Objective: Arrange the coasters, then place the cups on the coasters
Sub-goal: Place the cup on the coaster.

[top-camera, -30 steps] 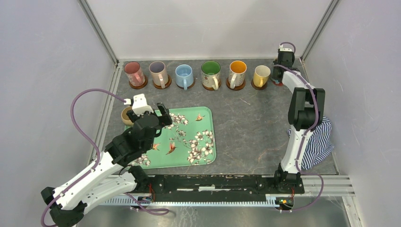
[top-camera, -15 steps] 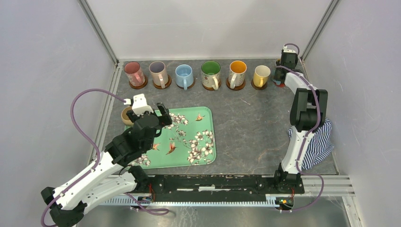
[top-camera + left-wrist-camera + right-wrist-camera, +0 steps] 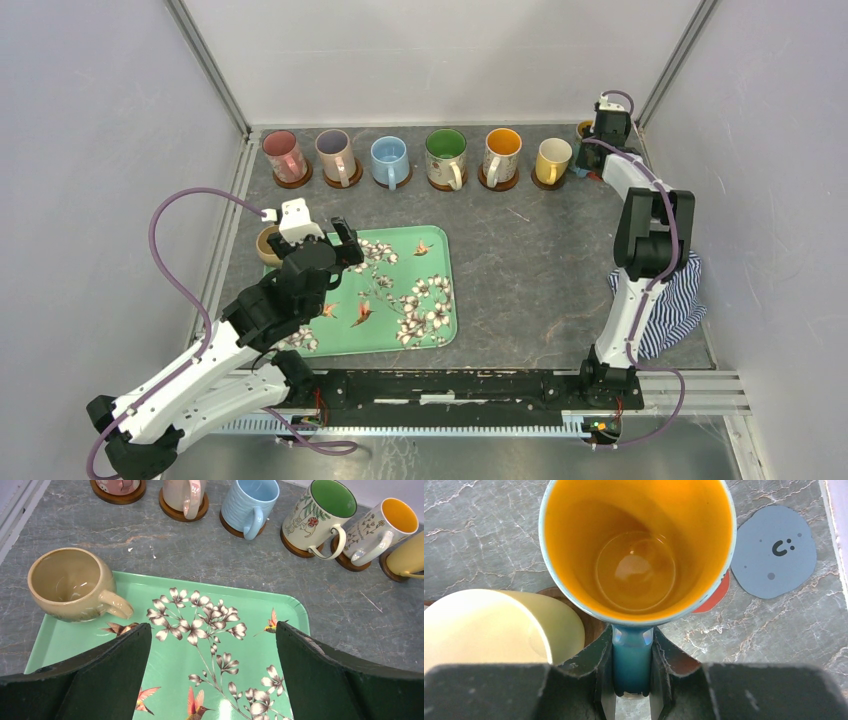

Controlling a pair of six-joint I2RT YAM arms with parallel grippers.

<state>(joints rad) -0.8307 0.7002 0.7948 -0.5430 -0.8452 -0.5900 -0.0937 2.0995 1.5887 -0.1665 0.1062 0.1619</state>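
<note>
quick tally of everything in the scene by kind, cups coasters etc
cups: 8: pink cup, lilac cup, light blue cup, green cup, orange cup, yellow cup, tan cup, teal cup in right gripper
coasters: 8: 6 wooden coasters, red coaster, blue-grey coaster
tray: 1
striped cloth: 1
total: 18

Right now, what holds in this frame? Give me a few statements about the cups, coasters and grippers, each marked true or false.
1. The right gripper is shut on the handle of the orange-lined mug. True.
2. The left gripper holds the tan cup. False: it is open above the tray, and the cup stands untouched on the tray.
3. The row of mugs at the back counts six, all on coasters. True.
4. A mug stands on the blue-grey coaster. False: it lies bare beside the held mug.
</note>
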